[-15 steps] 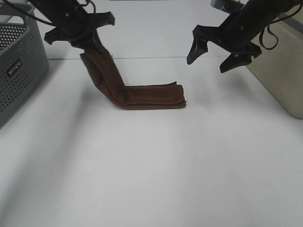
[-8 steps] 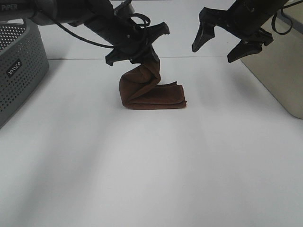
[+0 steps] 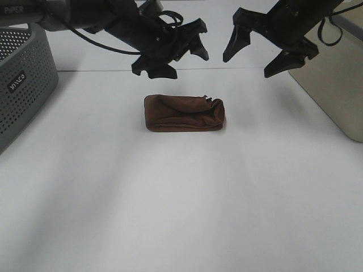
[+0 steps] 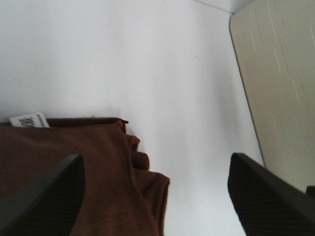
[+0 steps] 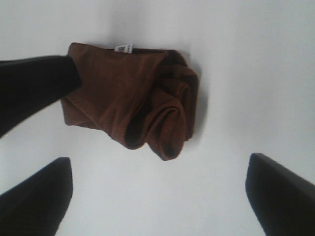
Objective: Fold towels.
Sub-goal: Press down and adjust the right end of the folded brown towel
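The dark reddish-brown towel (image 3: pixel 184 113) lies folded in a thick, short bundle on the white table (image 3: pixel 181 204), its right end bunched. My left gripper (image 3: pixel 181 61) hovers open and empty just above and behind it. My right gripper (image 3: pixel 249 63) is open and empty, above and to the right of the towel. In the left wrist view the towel (image 4: pixel 74 172) with its white tag (image 4: pixel 29 120) lies under the open fingers (image 4: pixel 44 196). In the right wrist view the towel (image 5: pixel 133 98) and its tag (image 5: pixel 123 48) lie beyond the spread fingers (image 5: pixel 280 196).
A grey perforated basket (image 3: pixel 22 79) stands at the left edge. A beige bin (image 3: pixel 334 85) stands at the right edge; it also shows in the left wrist view (image 4: pixel 280 88). A finger of the left gripper (image 5: pixel 29 88) shows in the right wrist view beside the towel.
My left gripper carried the towel's lifted end rightward over the rest and let it go. The towel now lies doubled over. The right gripper stayed open, nearly in place.
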You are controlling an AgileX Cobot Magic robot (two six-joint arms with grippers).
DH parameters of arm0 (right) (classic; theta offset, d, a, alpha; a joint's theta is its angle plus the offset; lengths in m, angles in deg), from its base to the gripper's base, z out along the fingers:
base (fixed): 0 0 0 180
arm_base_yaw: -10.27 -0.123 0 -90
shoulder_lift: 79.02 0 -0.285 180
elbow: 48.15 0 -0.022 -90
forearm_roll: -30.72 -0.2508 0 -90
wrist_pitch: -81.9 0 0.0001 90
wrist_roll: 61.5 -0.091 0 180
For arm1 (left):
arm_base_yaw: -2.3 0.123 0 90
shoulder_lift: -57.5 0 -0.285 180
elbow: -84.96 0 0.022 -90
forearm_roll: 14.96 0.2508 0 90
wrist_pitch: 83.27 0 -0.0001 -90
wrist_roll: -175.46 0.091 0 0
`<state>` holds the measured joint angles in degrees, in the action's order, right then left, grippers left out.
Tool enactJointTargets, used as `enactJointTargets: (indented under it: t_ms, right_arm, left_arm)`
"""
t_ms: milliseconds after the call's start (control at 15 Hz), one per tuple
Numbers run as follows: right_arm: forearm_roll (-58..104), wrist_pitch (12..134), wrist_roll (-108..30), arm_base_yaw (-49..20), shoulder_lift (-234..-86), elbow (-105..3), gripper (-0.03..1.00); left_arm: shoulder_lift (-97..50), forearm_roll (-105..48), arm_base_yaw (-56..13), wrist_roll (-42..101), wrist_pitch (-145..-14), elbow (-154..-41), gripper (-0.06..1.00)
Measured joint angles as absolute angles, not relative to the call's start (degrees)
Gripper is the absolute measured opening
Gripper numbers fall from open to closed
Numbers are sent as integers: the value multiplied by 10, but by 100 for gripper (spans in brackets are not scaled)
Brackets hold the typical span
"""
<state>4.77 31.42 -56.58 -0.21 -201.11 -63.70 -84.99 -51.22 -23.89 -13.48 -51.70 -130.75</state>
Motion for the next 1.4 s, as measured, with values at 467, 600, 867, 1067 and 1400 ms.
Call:
enactJointTargets:
  t_ms: [467, 600, 867, 1067, 1400]
  right_arm:
    - [-310, 339, -300, -47, -2128, -637, 89]
    - [-369, 340, -248, -47, -2159, -637, 89]
    - [-337, 357, -269, -19, -2198, -637, 89]
    - [-261, 369, -318, 7, -2204, -637, 89]
    - [-182, 356, -329, 8, -2139, -637, 89]
  left_arm:
    - [-810, -448, -137, -114, -428, -1310, 76]
    - [-810, -446, -131, -111, -421, -1310, 76]
    - [-810, -446, -131, -97, -414, -1310, 76]
    - [-810, -445, -131, -90, -403, -1310, 76]
    - [-801, -425, -131, -66, -350, -1310, 76]
